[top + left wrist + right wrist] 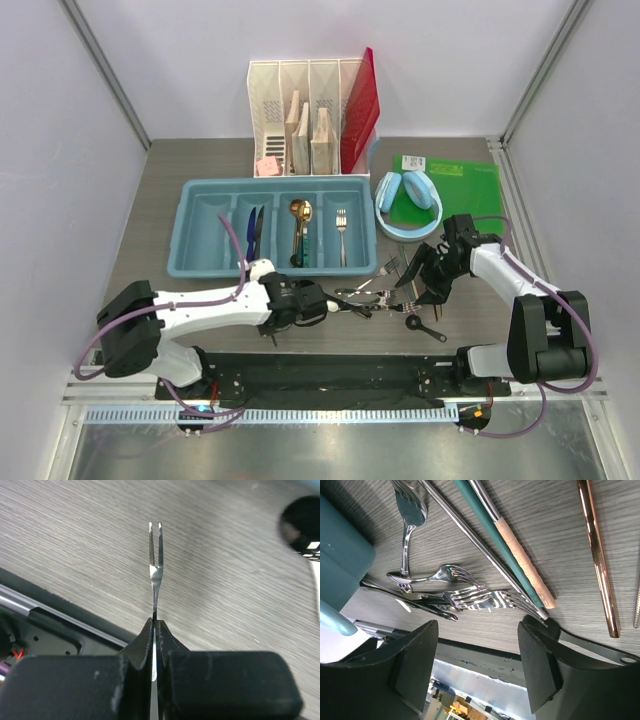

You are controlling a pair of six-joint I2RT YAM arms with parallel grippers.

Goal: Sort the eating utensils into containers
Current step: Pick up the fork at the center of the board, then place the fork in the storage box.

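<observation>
1. Left jaws are pressed together on the handle of a small silver fork [155,565]. Its two tines stick out forward over the table [75,540], just in front of the tray [190,250].
2. Right jaws are spread wide with nothing in them, hovering over the loose pile [375,293] by the tray's front right corner.
3. From the right wrist, a tangle of forks [480,599] lies between the two fingers. A teal chopstick [505,535] and a copper one [597,555] lie beside it.
4. In the tray: knives [254,230] in the second slot from the left, a gold spoon [299,222] in the third, a second fork [341,230] in the fourth.
5. A black spoon [425,325] lies on the table just in front of the right jaws.
6. Headphones [408,200] sit behind the pile.
</observation>
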